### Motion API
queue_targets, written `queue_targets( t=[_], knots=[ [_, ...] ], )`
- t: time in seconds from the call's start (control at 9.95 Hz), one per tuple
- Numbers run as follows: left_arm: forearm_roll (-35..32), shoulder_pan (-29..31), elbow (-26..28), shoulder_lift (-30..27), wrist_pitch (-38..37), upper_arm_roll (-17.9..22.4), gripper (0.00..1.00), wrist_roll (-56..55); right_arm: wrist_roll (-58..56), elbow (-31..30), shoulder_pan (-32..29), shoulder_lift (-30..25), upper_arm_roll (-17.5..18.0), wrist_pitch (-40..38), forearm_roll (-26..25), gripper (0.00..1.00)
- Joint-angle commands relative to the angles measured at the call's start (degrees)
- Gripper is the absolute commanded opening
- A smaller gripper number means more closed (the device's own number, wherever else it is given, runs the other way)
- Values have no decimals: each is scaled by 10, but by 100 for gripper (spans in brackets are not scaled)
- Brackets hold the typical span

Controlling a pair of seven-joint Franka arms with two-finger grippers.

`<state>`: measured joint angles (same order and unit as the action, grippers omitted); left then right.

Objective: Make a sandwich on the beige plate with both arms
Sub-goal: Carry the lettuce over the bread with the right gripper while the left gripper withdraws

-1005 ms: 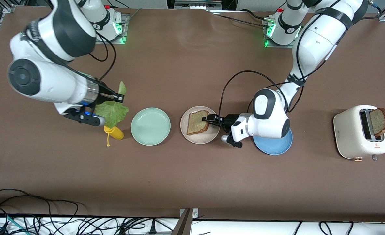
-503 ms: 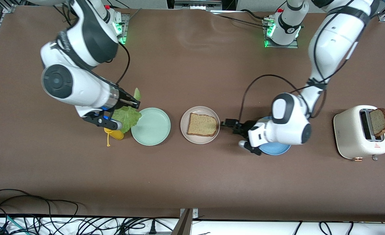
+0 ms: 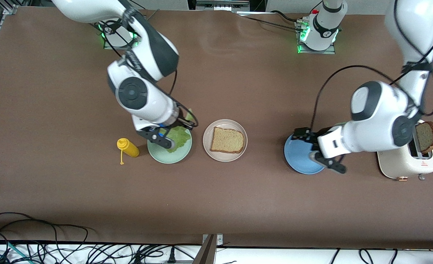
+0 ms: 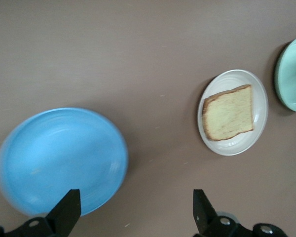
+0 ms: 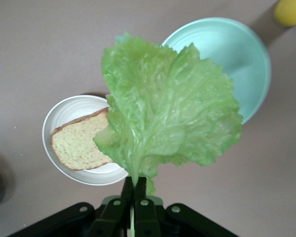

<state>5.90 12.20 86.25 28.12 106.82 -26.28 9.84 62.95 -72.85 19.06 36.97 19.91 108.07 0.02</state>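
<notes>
Right tool (image 3: 188, 124) clamped on lettuce leaf (image 5: 170, 113), mid-frame over mint-green plate (image 3: 157, 154). Left tool (image 3: 300, 134) empty, jaws wide, over blue plate (image 3: 299, 157). Bread slice (image 3: 227, 140) on beige plate (image 3: 207, 151), frame centre.

Open table (image 3: 268, 110) between plates

Left tool (image 3: 300, 134) open, right tool (image 3: 187, 124) clamped

Green lettuce leaf (image 5: 167, 111), beige plate (image 3: 225, 157)
</notes>
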Motion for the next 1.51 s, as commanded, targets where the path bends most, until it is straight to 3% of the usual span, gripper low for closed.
queue_targets(
  t=[0.0, 0.3, 0.5, 0.6, 0.7, 0.9, 1.01, 1.21, 1.31, 1.41],
  knots=[
    [-55, 33, 10, -61, -41, 0, 100, -17, 48, 11, 33, 36, -1, 59, -18, 0],
    [-140, 42, 9, -131, -93, -1, 100, -62, 93, 12, 80, 85, -15, 151, -46, 0],
    [-143, 40, 12, -172, -98, 15, 100, -65, 96, 13, 94, 102, -15, 177, -49, 0],
    [-136, 9, 18, -196, -98, 59, 100, -64, 101, 13, 101, 113, -15, 197, -49, 0],
    [-129, -49, 36, -223, -99, 133, 100, -65, 101, 17, 106, 123, -15, 211, -49, 0],
    [-51, -113, 76, -267, -111, 226, 100, -66, 103, 40, 120, 154, -15, 240, -49, 0],
    [-51, -141, 87, -277, -115, 254, 100, -65, 103, 55, 130, 172, -16, 248, -50, 0],
    [-53, -140, 89, -279, -115, 254, 100, -62, 103, 58, 159, 188, -47, 272, -49, 0],
    [-58, -140, 89, -279, -114, 254, 100, -61, 103, 57, 162, 188, -51, 271, -44, 24],
    [-80, -140, 89, -279, -115, 253, 100, -61, 103, 57, 158, 185, -50, 262, -41, 67]
  ],
)
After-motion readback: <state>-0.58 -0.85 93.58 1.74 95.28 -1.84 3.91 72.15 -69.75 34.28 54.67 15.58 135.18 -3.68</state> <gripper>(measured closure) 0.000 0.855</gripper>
